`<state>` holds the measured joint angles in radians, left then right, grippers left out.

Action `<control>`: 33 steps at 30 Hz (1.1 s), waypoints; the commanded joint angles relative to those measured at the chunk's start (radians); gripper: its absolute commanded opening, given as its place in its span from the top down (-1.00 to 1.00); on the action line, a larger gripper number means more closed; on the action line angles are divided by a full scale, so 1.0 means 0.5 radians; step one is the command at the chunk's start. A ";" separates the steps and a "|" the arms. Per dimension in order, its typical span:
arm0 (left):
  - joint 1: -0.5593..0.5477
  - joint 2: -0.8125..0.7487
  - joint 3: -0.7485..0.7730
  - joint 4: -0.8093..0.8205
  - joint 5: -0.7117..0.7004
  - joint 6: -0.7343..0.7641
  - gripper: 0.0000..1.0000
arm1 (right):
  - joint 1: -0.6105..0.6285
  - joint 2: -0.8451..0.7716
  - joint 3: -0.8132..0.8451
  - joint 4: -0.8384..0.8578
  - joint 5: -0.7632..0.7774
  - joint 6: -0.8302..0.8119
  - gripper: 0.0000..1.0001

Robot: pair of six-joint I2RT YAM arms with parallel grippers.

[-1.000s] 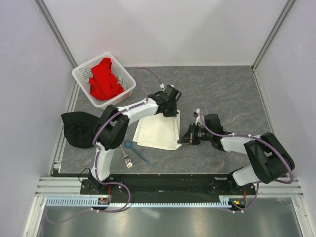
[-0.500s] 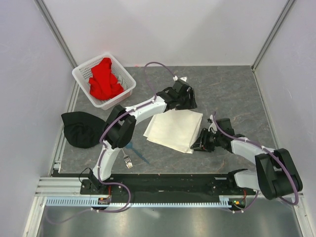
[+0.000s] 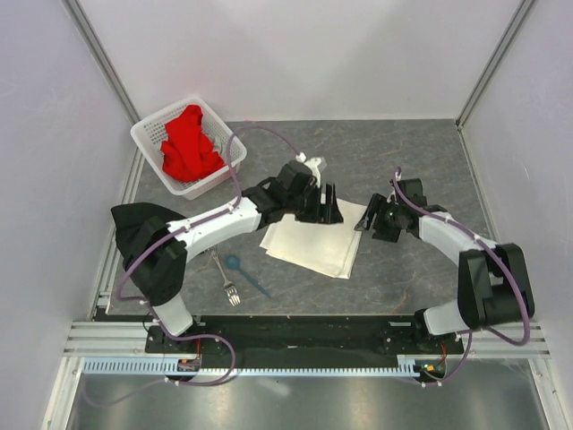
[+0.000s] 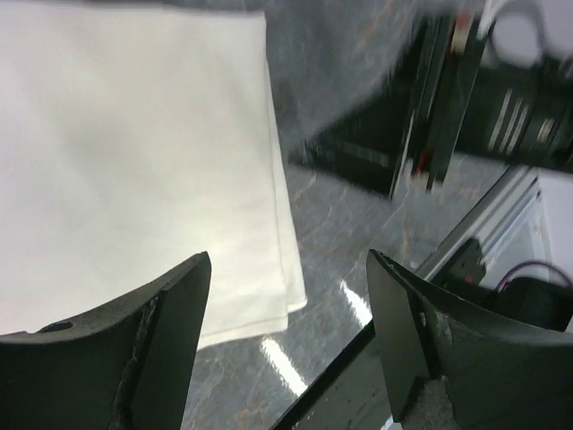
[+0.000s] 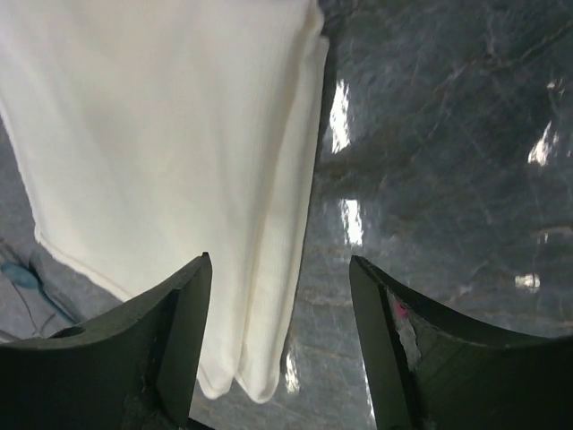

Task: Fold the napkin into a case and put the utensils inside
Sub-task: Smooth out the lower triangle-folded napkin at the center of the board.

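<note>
The cream-white napkin [image 3: 309,246] lies flat on the grey table as a folded, layered rectangle. My left gripper [image 3: 328,211] hovers over its far edge, open, with nothing between its fingers. In the left wrist view the napkin [image 4: 134,161] fills the left side and that gripper [image 4: 286,269] stands wide above its corner. My right gripper [image 3: 370,219] is open just off the napkin's right corner. In the right wrist view the gripper [image 5: 279,264] straddles the doubled edge of the napkin [image 5: 161,134]. The silver fork [image 3: 227,281] and blue spoon [image 3: 243,270] lie left of the napkin, near the front.
A white perforated basket [image 3: 148,134] holding a red cloth [image 3: 188,143] stands at the back left. A black cloth [image 3: 132,231] is bunched at the left edge beside the left arm. Bare grey tabletop [image 3: 421,161] lies behind and right of the right arm.
Both grippers were shut on the napkin and drew it rightward; both have since opened and let it go. The left gripper pulled back a little; the right one moved toward the far side.
</note>
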<state>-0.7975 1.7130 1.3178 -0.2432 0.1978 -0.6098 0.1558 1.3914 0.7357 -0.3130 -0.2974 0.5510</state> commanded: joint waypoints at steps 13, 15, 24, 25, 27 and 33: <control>-0.494 0.225 -0.151 -0.032 -0.233 0.281 -0.51 | -0.020 0.019 -0.173 0.150 -0.341 -0.041 0.18; -0.519 0.264 -0.126 -0.047 -0.236 0.284 -0.46 | -0.020 -0.089 -0.293 0.150 -0.436 -0.034 0.18; -0.586 0.418 -0.025 -0.142 -0.304 0.241 -0.24 | 0.032 -0.325 -0.554 0.160 -0.543 0.045 0.16; -0.589 0.439 -0.022 -0.146 -0.304 0.229 -0.22 | 0.038 -0.322 -0.566 0.172 -0.556 0.057 0.16; -0.611 0.449 -0.013 -0.149 -0.310 0.219 -0.20 | 0.081 -0.307 -0.591 0.212 -0.577 0.082 0.17; -0.626 0.437 -0.019 -0.158 -0.356 0.186 0.02 | 0.142 -0.289 -0.631 0.242 -0.562 0.098 0.17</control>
<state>-1.1007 1.9350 1.2701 -0.3130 0.0536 -0.5213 0.2165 1.2465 0.4339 -0.2356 -0.5583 0.5850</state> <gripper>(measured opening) 0.525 0.417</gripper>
